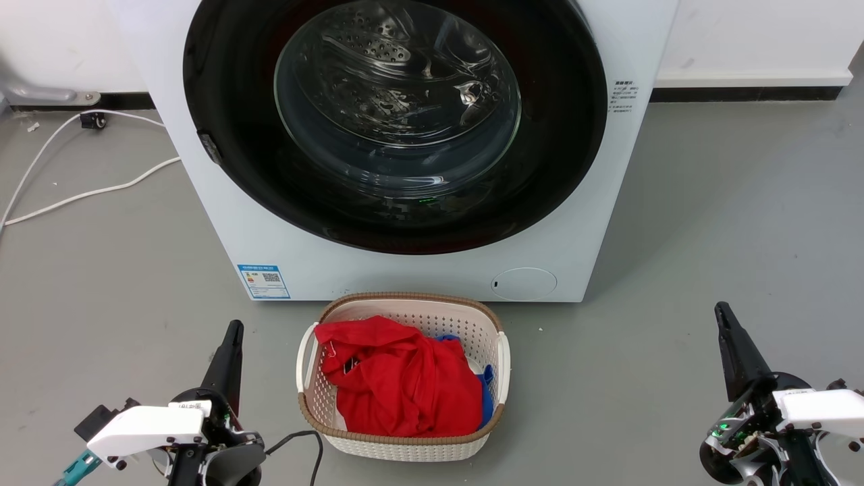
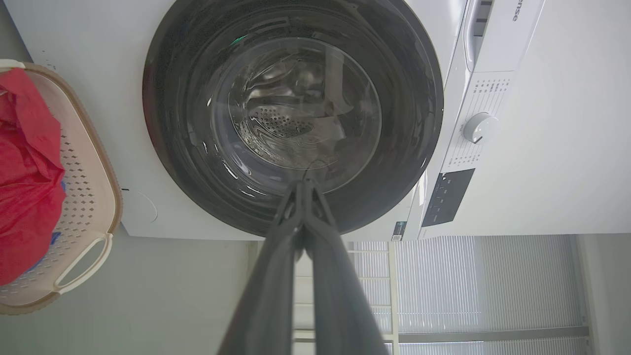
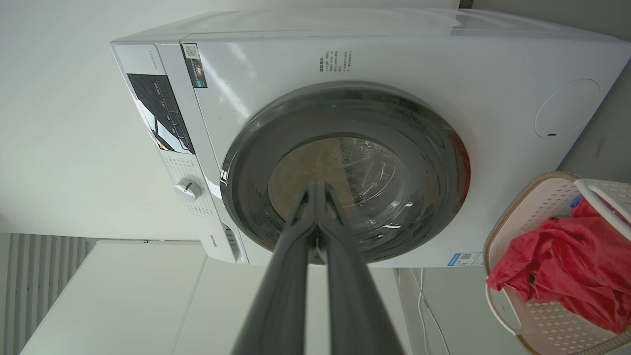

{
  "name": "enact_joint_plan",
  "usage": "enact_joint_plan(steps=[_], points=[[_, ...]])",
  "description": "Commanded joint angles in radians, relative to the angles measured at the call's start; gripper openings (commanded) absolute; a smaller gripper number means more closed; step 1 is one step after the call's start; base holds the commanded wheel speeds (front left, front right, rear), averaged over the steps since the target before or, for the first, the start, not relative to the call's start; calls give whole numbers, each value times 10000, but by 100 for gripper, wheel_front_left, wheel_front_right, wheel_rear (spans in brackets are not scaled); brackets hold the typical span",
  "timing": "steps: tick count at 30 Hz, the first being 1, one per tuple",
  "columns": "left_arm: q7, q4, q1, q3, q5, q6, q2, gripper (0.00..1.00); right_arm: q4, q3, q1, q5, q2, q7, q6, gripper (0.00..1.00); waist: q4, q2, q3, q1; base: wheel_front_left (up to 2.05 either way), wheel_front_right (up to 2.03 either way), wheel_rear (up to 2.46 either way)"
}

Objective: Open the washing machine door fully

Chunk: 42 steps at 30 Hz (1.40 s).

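The white washing machine (image 1: 580, 223) stands straight ahead, and its round glossy black door (image 1: 223, 88) with a bulging glass centre lies shut flat against the front. Both wrist views face that door (image 2: 172, 128) (image 3: 434, 162) from a distance. My left gripper (image 1: 233, 331) sits low at the left, fingers pressed together and holding nothing; its tips (image 2: 303, 183) meet in the left wrist view. At the lower right, my right gripper (image 1: 722, 312) is likewise shut and empty, tips (image 3: 318, 185) touching. Both are well short of the machine.
A white woven laundry basket (image 1: 405, 307) with red and blue cloth (image 1: 398, 378) stands on the grey floor just in front of the machine, between my arms. White cables (image 1: 74, 196) trail on the floor at the left. A small round flap (image 1: 524, 283) is low on the machine's front.
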Motion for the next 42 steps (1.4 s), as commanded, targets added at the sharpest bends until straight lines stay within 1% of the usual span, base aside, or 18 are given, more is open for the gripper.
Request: enact_joint_plan(steps=[1, 24, 25, 27, 34, 36, 37, 42], points=[[21, 2, -80, 20, -9, -26, -9, 0, 12, -12, -120, -43, 32, 31, 0, 0, 0, 0, 0, 0, 0, 0, 0], [20, 1, -80, 18, -7, -26, -9, 0, 14, -43, -124, -67, 56, 54, 0, 0, 0, 0, 0, 0, 0, 0, 0], [-2, 27, 16, -6, -6, 2, -2, 100, 27, -25, 13, -27, 17, 25, 0, 100, 0, 0, 0, 0, 0, 0, 0], [-9, 172, 150, -20, -3, 2, -23, 100, 178, -14, 142, -31, 33, 18, -2, 100, 0, 0, 0, 0, 0, 0, 0], [-374, -129, 319, -127, 277, 1, -19, 100, -22, -6, 354, -395, 36, -343, -1, 100, 4, 0, 6, 0, 0, 0, 0], [-474, -181, 342, -76, 491, 12, -18, 100, -61, -65, 402, -755, 37, -440, -1, 100, 6, 0, 7, 0, 0, 0, 0], [-570, -275, 345, 13, 820, 80, -17, 100, -186, -116, 427, -1260, 38, -536, -1, 100, 8, 0, 11, 0, 0, 0, 0], [-802, -806, 355, 0, 2166, 395, -15, 100, -693, -153, 520, -2660, 41, -765, 0, 100, 8, 0, 26, 0, 0, 0, 0]])
